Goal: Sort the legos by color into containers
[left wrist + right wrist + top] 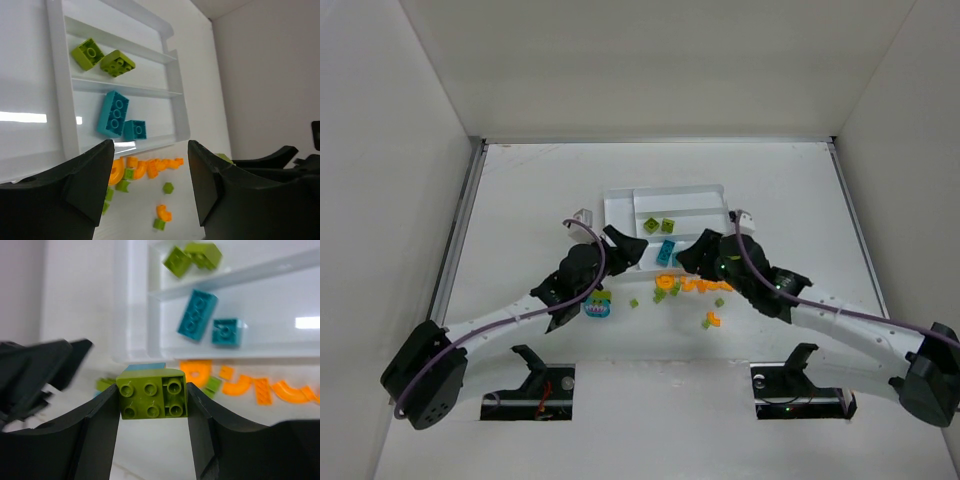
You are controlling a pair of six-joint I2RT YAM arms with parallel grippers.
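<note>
Lime brick (pixel 150 399) is sitting pinched in our right end effector (pixel 153 390), since we are aiming it for the lime section (pixel 260 250) of the tray (pixel 136 300) ahead; our left end effector (pixel 150 165) is gaping wide, empty.

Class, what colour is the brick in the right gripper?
The brick is lime green, clearest in right wrist view.

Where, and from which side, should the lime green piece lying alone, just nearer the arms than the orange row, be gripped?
From above, with the fingers of the open left gripper on two opposite side faces of the lime green piece. It lies low on the table, apart from the orange pieces, so its sides look free.
</note>
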